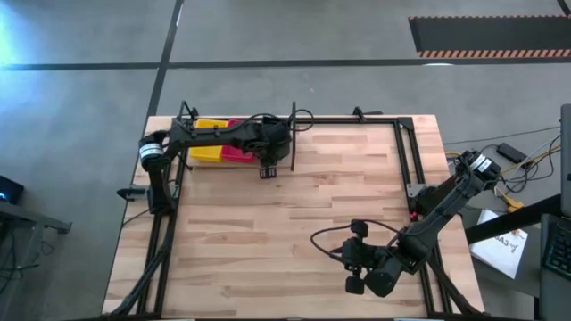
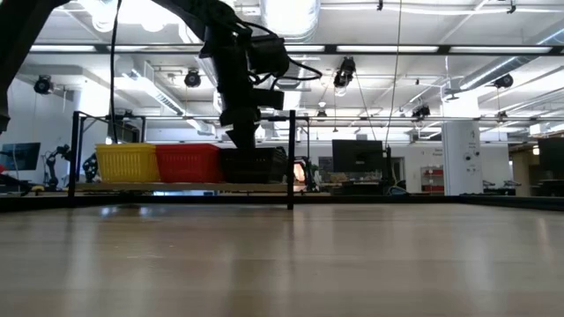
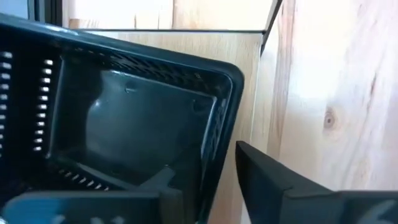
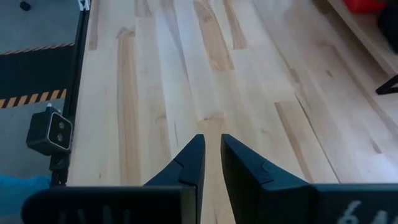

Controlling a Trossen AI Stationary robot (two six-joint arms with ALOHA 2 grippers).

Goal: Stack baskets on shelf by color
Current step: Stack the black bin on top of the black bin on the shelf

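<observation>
Two fingers of left pincer (image 3: 217, 186) straddle black basket's (image 3: 124, 124) wall.

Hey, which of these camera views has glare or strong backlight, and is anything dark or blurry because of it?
Low view: bright ceiling lights behind leave the left arm's tool and the black perforated plastic basket as near silhouettes. High view: a blue-white flare at the upper left corner. Left wrist view: the pale wooden board is washed out, and the near fingers look soft.
</observation>
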